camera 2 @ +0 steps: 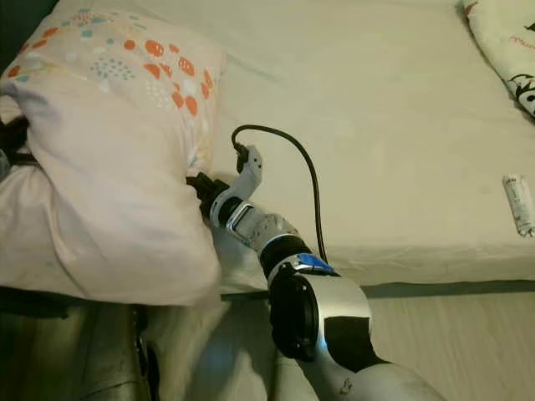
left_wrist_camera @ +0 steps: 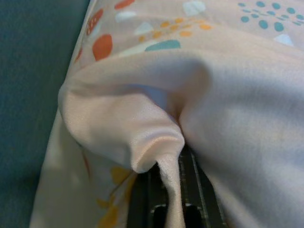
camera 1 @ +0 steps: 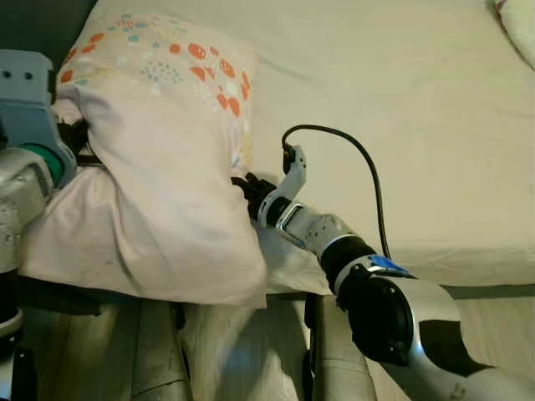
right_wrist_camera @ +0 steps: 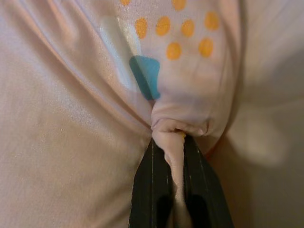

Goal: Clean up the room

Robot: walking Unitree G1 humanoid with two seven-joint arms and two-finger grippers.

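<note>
1. Landmark: the bed (camera 1: 435, 109), covered by a plain cream sheet. All positions below are given relative to it.
2. The pillow (camera 1: 159, 150), pale pink with orange and teal dots, lies at the bed's near left corner and overhangs its front edge.
3. The left gripper (left_wrist_camera: 166, 190) is clenched on a fold of pillow fabric at the pillow's left side, just inside the bed's left edge.
4. The right gripper (right_wrist_camera: 173, 190) is clenched on a bunched fold at the pillow's right side, above the bed's front edge. A black cable (camera 1: 359, 163) loops from this wrist over the sheet.
5. A small white cylinder (camera 2: 518, 203) lies near the bed's right front edge. A patterned cloth (camera 2: 501, 42) sits at the bed's far right corner.
6. Progress, as a judgement: the pillow is grasped by both arms but not yet set in a tidy place. Placing it is left; the cylinder and cloth probably also await tidying.
</note>
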